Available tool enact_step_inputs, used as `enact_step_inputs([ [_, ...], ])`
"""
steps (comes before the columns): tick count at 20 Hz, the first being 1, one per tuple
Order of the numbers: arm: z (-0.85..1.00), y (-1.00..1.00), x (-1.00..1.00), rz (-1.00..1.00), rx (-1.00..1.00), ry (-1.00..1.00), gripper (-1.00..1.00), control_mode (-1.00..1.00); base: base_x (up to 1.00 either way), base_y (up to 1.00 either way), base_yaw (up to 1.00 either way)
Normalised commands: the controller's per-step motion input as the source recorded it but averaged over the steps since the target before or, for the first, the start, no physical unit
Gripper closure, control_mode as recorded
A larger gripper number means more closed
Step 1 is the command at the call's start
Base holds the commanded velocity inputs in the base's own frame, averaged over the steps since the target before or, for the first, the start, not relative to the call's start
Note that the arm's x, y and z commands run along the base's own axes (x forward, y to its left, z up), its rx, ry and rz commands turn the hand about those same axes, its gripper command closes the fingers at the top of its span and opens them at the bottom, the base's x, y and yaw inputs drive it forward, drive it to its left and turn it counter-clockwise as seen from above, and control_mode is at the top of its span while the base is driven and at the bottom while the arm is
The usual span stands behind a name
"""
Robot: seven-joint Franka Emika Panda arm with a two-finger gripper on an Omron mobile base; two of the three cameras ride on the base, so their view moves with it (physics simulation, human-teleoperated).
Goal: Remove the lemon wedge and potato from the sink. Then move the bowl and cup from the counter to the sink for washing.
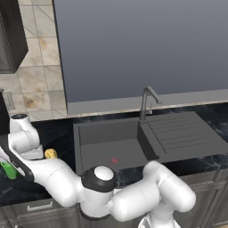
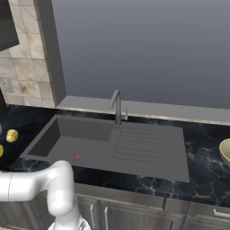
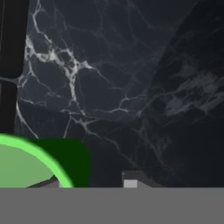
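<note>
The sink (image 1: pixel 116 147) sits in the middle of the left base view, a dark grey recessed basin with a small red drain (image 1: pixel 114 160) on its floor, a ribbed drainboard (image 1: pixel 182 133) to its right and a dark curved faucet (image 1: pixel 147 101) rising behind it; nothing lies in the basin. The black marbled worktop (image 1: pixel 60 138) runs around it. At the left edge of that view the white arm reaches down to the lower left, and a bit of the bright green cup (image 1: pixel 8 170) shows beside the arm's end, standing on the worktop well to the left of the sink. Just above and right of it, a small yellow-tan lump, the potato (image 1: pixel 50 154), rests on the worktop between the arm and the sink's left rim. In the right base view the potato shows at the left edge, left of the basin, and below it at the very edge is a sliver of bright yellow, the lemon wedge (image 2: pixel 1 150). At the right edge of that view the tan-yellow bowl (image 2: pixel 225 152) stands on the worktop, well apart from the drainboard. In the hand view the cup's green rim curves through the lower left corner, and one of the fingers (image 3: pixel 131 180) rises at the bottom, right of the cup's wall, with another just inside the rim; whether they grip the wall I cannot tell.
</note>
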Motion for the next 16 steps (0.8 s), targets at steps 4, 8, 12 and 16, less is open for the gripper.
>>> enact_step_inputs([
  [4, 0.00, -0.01, 0.00, -0.11, 0.00, 0.07, 1.00, -1.00, 0.00, 0.00, 0.00],
  [8, 0.05, -0.10, -0.03, -0.14, 0.00, 0.09, 1.00, -1.00, 0.00, 0.00, 0.00],
  [12, 0.15, -0.15, -0.07, -0.14, -0.03, 0.06, 1.00, -1.00, 0.00, 0.00, 0.00],
  [16, 0.25, -0.15, -0.09, -0.12, -0.03, 0.00, 1.00, -1.00, 0.00, 0.00, 0.00],
])
